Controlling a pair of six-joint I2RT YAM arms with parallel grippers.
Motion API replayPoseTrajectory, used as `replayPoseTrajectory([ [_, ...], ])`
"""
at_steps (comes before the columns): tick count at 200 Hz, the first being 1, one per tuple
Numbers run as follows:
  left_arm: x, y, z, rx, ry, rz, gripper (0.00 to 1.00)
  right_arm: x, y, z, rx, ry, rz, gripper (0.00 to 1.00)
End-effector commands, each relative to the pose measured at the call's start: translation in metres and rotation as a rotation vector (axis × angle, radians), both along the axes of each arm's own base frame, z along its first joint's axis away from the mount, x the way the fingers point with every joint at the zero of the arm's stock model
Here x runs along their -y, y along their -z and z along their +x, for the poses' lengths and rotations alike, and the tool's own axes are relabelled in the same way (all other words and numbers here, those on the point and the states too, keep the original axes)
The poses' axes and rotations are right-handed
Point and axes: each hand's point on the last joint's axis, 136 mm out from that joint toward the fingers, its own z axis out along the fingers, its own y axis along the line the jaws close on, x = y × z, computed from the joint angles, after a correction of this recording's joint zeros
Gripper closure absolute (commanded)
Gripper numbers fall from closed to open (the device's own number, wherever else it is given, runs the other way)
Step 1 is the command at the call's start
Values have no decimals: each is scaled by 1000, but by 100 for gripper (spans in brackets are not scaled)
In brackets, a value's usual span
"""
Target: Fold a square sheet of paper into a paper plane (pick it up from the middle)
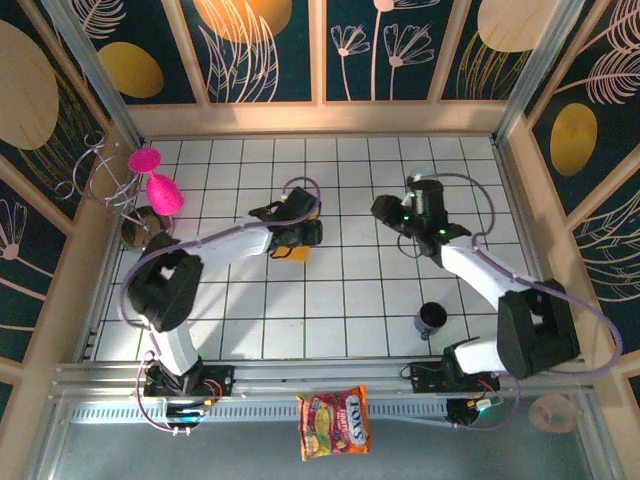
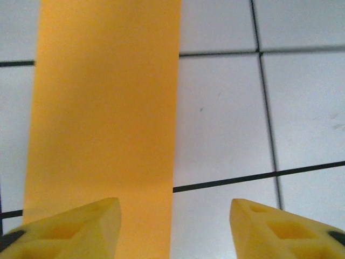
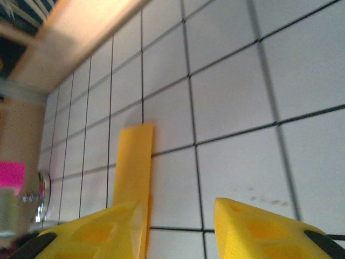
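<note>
The orange-yellow sheet of paper (image 2: 102, 108) lies flat on the white tiles, folded into a long narrow strip. In the top view only a small part of the paper (image 1: 297, 252) shows from under the left wrist. My left gripper (image 1: 305, 232) hovers low over it and is open. In the left wrist view the left gripper (image 2: 175, 218) holds nothing, with the strip's right edge running between the fingers. My right gripper (image 1: 387, 210) is a few tiles to the right, open and empty. In the right wrist view the strip (image 3: 132, 162) lies beyond the left finger (image 3: 99, 229) of the right gripper (image 3: 180, 218).
A pink cup hangs on a wire rack at the table's left edge. A dark cup (image 1: 432, 318) stands near the front right. A red-and-yellow snack packet (image 1: 335, 424) lies on the ledge in front of the table. Wooden walls (image 1: 320, 118) ring the tiled table.
</note>
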Motion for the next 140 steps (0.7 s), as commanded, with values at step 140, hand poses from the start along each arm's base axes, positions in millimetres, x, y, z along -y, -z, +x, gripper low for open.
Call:
replayPoseTrajectory([
  [140,-101,16,-32,-15,-328,-416,4,-189,111,-6,-240,-384,-107,66],
])
